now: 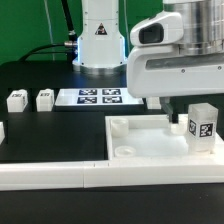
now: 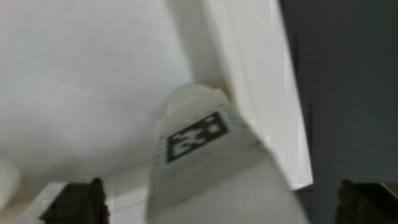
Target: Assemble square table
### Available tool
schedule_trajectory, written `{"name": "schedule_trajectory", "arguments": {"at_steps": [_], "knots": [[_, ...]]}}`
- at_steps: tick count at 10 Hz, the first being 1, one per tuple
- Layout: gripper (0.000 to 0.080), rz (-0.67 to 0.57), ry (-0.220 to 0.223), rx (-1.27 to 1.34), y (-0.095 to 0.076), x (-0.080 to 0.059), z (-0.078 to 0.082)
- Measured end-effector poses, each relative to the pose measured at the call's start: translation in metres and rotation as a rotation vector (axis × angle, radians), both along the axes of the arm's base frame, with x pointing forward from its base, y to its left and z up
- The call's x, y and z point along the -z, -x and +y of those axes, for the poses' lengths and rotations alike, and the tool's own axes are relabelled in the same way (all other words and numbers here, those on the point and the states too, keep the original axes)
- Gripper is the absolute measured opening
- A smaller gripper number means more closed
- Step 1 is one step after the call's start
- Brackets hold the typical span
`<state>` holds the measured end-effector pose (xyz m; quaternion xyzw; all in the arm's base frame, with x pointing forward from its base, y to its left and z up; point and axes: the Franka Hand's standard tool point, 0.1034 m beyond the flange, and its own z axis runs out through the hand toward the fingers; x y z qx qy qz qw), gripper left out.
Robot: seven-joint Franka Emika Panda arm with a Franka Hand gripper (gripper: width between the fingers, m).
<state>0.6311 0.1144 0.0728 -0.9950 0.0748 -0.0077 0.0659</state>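
Note:
The square table top (image 1: 150, 142) is a white tray with a raised rim and round corner sockets, lying at the front right of the exterior view. A white leg (image 1: 203, 125) with a black-and-white tag stands upright on its right part, by the rim. My gripper (image 1: 185, 113) hangs just above it, open. In the wrist view the leg (image 2: 199, 140) lies between my two dark fingertips (image 2: 80, 202) with a gap on each side, against the table top's rim (image 2: 249, 70). Two more legs (image 1: 15, 100) (image 1: 44, 99) lie on the black table at the left.
The marker board (image 1: 100, 97) lies at the back middle before the arm's base (image 1: 98, 35). A long white L-shaped border rail (image 1: 55, 175) runs along the front. Another white part (image 1: 2, 131) shows at the left edge.

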Motion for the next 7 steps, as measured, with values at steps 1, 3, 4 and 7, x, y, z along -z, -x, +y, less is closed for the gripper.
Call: {"name": "schedule_trajectory", "arguments": {"at_steps": [1, 3, 4, 7], "knots": [[0.0648, -0.004, 0.0, -0.045, 0.0006, 0.0007, 0.0016], [0.0515, -0.001, -0.002, -0.019, 0.0007, 0.0007, 0.0021], [0.0376, 0.001, -0.003, -0.008, 0.0007, 0.0007, 0.0023], [0.029, 0.021, -0.009, 0.147, 0.0007, 0.0008, 0.0021]]}}
